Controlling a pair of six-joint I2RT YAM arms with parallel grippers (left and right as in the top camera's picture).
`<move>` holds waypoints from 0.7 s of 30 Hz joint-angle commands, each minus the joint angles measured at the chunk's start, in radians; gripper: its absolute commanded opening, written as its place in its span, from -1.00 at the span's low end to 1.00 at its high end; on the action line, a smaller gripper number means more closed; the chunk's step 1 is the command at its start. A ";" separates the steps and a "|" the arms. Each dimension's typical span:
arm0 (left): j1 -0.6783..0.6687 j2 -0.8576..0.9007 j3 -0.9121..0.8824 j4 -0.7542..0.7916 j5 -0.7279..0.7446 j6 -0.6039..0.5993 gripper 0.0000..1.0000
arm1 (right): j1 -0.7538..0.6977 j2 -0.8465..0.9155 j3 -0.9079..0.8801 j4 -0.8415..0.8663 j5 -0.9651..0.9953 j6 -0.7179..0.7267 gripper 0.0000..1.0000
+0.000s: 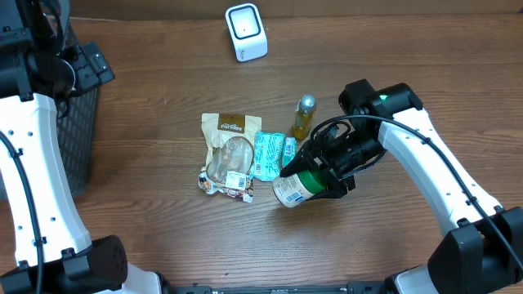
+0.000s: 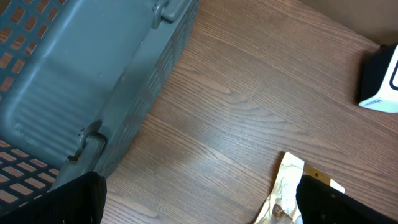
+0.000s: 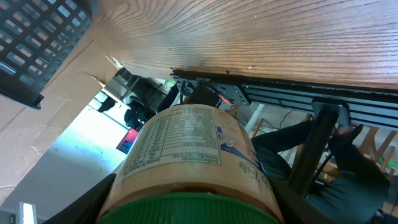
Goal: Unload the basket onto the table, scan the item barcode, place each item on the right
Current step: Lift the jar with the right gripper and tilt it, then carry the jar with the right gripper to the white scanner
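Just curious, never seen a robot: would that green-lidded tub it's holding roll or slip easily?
Likely rolls: the green-lidded tub looks round, so laid sideways on the table it could wander. Its printed label looks smooth, so it may slip slightly in the right gripper. It seems rigid: no denting shows where it is held.

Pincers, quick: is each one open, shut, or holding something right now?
Left pincer: open, holding nothing.
Right pincer: closed on the green-lidded jar.

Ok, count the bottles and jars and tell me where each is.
2. The small yellow bottle stands upright just beyond the teal packet; the green-lidded jar is gripped by the right gripper. None appears hidden.
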 commanded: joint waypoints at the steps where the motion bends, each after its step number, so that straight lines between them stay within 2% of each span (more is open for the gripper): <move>1: -0.001 0.006 0.008 0.001 0.005 0.003 1.00 | -0.001 -0.019 0.022 0.002 -0.050 0.008 -0.74; 4: -0.001 0.006 0.008 0.001 0.005 0.003 0.99 | -0.001 -0.019 0.022 0.002 -0.069 0.043 -0.75; 6: -0.001 0.006 0.008 0.001 0.005 0.003 1.00 | -0.001 -0.019 0.022 0.003 -0.103 0.056 -0.92; 7: -0.001 0.006 0.008 0.001 0.005 0.003 0.99 | -0.001 -0.019 0.022 0.003 -0.123 0.056 -0.93; 21: -0.001 0.006 0.008 0.001 0.005 0.003 0.99 | -0.001 -0.019 0.022 0.022 -0.122 0.055 -0.93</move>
